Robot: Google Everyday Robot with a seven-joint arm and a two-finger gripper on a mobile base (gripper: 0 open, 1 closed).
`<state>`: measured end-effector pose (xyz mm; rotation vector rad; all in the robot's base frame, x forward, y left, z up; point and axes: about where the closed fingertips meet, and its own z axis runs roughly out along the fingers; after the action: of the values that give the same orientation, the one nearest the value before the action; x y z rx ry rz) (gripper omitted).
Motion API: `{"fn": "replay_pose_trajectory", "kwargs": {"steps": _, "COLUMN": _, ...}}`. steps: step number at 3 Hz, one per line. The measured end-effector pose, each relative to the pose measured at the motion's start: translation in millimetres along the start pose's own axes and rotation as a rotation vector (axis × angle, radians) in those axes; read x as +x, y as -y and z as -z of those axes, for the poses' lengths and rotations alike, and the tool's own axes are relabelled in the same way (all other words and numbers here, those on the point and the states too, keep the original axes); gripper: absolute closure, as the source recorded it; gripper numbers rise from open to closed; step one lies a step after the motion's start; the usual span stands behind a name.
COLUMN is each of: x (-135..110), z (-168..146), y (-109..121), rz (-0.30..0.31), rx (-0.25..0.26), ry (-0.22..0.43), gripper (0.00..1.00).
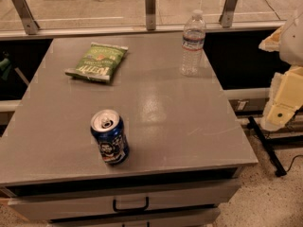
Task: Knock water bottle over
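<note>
Pincer [283, 100] off the table's [189, 126] right edge — spread fully open. Water bottle [192, 44] upright, well left of it (far corner).

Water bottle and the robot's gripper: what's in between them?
In the camera view, mostly a dark gap lies between the clear ribbed plastic water bottle and the cream gripper, which sits beyond the table's right edge.

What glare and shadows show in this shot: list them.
Camera view: a soft glare patch whitens the grey tabletop between the clear ribbed plastic water bottle and the blue soda can. Camera view: the can's silver top shines, with only faint shadow at its base. Camera view: the pale end effector, at the right edge beside the table, is brightly lit.
</note>
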<state>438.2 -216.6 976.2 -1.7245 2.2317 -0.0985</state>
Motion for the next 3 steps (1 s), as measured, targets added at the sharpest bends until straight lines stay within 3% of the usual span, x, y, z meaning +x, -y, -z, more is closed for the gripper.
{"fn": "replay_pose_trajectory", "kwargs": {"steps": 2, "x": -1, "z": 1, "y": 3, "rz": -0.004, "rx": 0.011, "ry": 0.015, "gripper": 0.0}}
{"fn": "replay_pose_trajectory", "kwargs": {"steps": 3, "x": -4, "z": -19, "y": 35, "rz": -0.031, "rx": 0.053, "ry": 0.088, "gripper": 0.0}}
